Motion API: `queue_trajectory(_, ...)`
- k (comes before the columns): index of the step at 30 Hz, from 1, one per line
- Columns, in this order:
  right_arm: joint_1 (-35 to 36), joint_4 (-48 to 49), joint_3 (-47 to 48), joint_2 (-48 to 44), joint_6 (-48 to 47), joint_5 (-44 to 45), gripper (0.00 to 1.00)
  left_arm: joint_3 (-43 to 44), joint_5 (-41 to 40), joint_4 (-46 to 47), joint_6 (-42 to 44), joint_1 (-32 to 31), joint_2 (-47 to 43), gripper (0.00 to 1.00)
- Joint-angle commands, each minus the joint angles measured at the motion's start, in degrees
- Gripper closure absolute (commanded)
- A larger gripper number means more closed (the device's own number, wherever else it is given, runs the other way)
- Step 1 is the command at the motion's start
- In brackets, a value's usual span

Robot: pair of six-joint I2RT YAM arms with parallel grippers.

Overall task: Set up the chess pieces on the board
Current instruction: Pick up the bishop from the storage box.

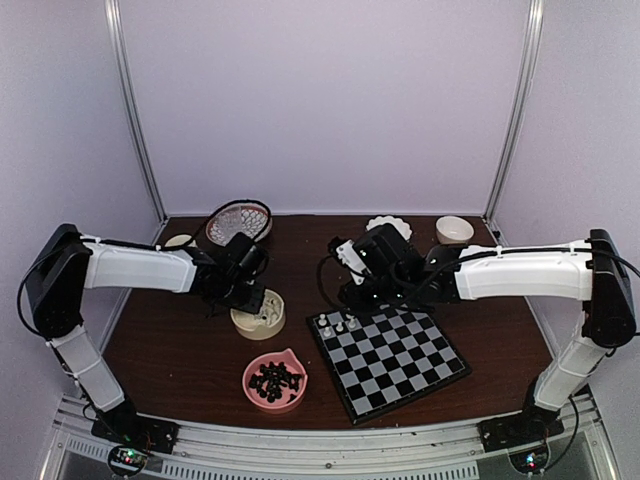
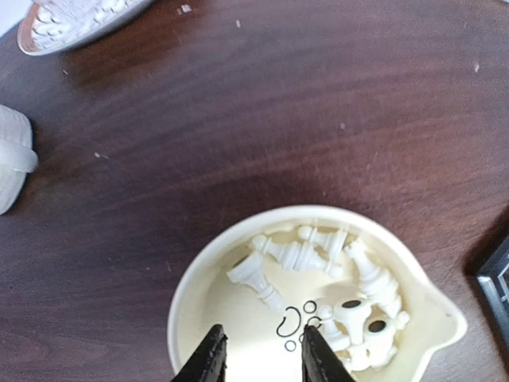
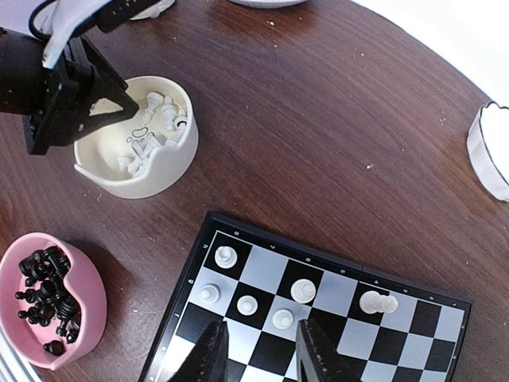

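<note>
The chess pieces (image 3: 302,290) are small cream-white turned men, and I count six on the board (image 3: 262,270), gathered near its far edge, all upright. My right gripper (image 3: 256,354) hangs just beside them over the checks, fingers apart with nothing between. My left gripper (image 2: 258,358), likewise parted and empty, sits over the one cream bowl (image 3: 151,179) of tangled white men (too jumbled to count), with one pink bowl (image 3: 91,314) of black pieces (image 3: 48,286) nearby.
</note>
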Motion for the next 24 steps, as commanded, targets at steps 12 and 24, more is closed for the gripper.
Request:
queue_trajectory(12, -0.35, 1.22, -0.11, -0.43, -0.32, 0.12, 0.68, 3.17, -4.1, -0.36, -9.65, 0.31, 5.15, 0.68)
queue_trajectory(24, -0.33, 1.4, -0.29, -0.35, -0.22, -0.51, 0.69, 6.1, -3.75, -2.38, -11.85, 0.99, 10.31, 0.71)
